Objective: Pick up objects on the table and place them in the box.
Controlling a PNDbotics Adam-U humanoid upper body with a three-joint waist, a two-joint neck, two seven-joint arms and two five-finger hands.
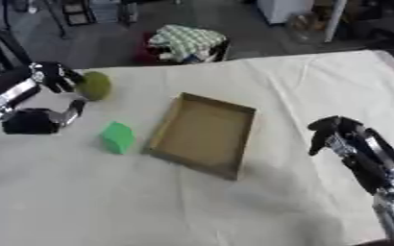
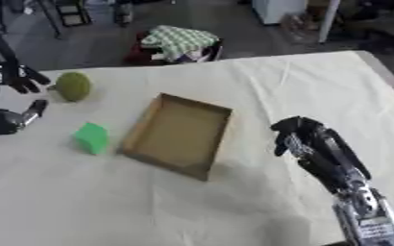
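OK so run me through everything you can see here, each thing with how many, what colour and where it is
box: one, brown cardboard, open and empty, middle of the table
block: one, bright green, on the cloth just left of the box
round fruit: one, yellow-green, far left of the table, beside the left hand's fingers
table: one, covered in a cream cloth, fills most of the view
checked cloth bundle: one, green and white, on the floor beyond the table's far edge
left hand: one, black and silver, at the left edge, fingers spread open next to the fruit; contact unclear
right hand: one, black and silver, right of the box above the cloth, fingers curled, holding nothing
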